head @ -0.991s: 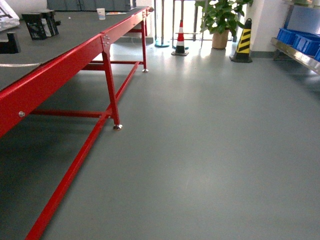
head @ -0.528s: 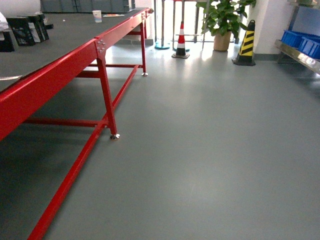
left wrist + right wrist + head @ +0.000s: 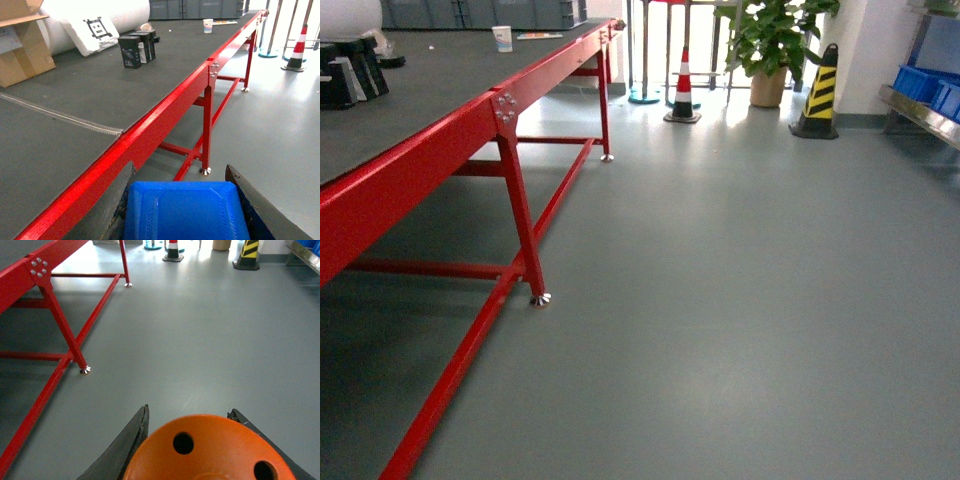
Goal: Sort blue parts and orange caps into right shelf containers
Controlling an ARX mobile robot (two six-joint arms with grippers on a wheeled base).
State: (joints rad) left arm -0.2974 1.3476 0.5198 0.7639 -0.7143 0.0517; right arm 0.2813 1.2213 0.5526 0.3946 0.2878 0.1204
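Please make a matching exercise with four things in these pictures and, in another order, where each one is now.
Things:
1. blue ribbed plastic part
2. orange round cap with dark holes
3. white paper cup
4. yellow-and-black striped cone

Places:
A. standing on the grey floor near the potted plant
B. between the fingers of the right tool
C. on the dark top of the red-framed table
D. between the fingers of the left tool

Pairs: 1-D, 2-B, 3-C, 4-A

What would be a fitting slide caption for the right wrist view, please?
Right hand carrying an orange cap over the grey floor, beside the red table frame.
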